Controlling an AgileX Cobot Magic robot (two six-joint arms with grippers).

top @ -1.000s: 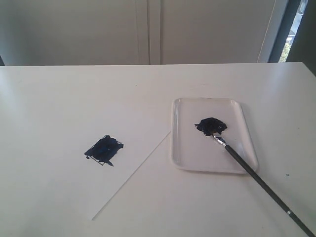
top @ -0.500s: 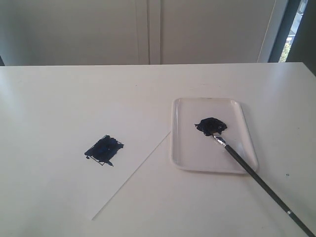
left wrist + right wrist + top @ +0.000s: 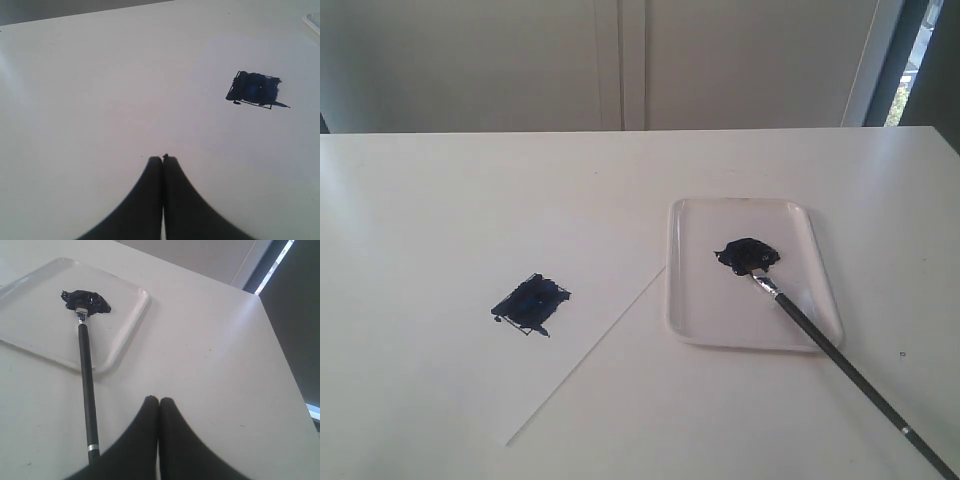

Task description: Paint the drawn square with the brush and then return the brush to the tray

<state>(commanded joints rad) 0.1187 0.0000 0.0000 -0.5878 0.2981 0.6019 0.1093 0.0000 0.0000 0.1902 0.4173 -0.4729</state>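
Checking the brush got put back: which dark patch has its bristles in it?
The glossy blob on the tray, not the streaky square on the paper.

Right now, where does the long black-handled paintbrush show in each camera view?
Exterior view: the long black-handled paintbrush lies at right, bristles in the dark paint blob on the glossy white rectangular tray, handle crossing the rim toward the near right corner.
Left wrist view: not in it.
Right wrist view: bristles in that blob, handle leaving the tray over its rim.
Shared landmark: the paint blob, in exterior and right wrist views.
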